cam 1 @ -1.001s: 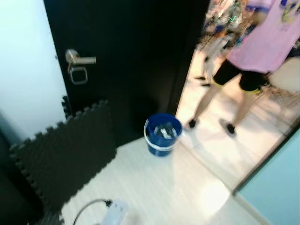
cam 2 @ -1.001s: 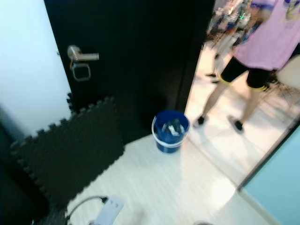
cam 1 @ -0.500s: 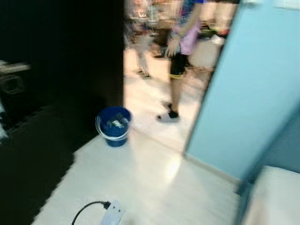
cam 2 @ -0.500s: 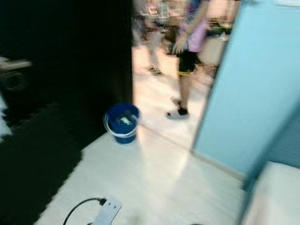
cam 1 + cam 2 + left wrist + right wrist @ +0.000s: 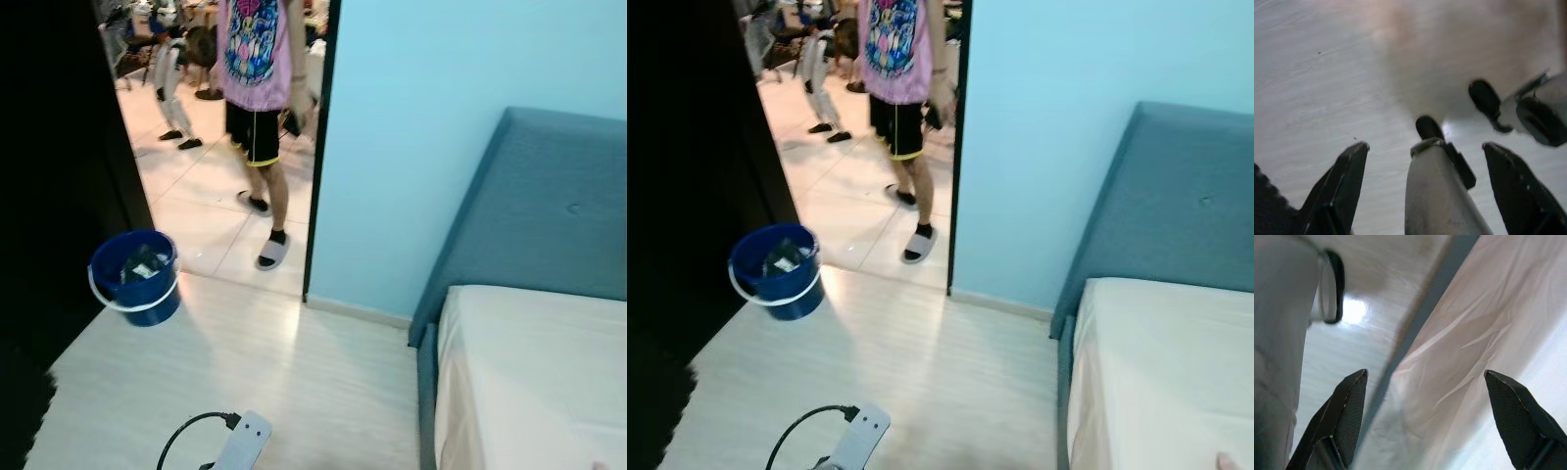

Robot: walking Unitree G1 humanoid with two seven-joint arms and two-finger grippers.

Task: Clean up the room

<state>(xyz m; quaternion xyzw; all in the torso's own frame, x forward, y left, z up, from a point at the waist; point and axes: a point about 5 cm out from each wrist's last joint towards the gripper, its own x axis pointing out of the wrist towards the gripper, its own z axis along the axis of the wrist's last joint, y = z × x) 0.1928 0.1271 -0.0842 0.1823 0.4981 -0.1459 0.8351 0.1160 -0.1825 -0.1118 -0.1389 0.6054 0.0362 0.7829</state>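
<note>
No readable writing; left gripper (image 5: 1422, 156) and right gripper (image 5: 1425, 382) both spread, holding nothing

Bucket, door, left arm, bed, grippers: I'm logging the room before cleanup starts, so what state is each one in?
Blue bucket: upright on the floor, holding some items.
Black door: open.
Left arm: held over the floor, black cable plugged in.
Bed: covered by a light sheet.
Left gripper: open, over the floor.
Right gripper: open, over the bed's edge.
</note>
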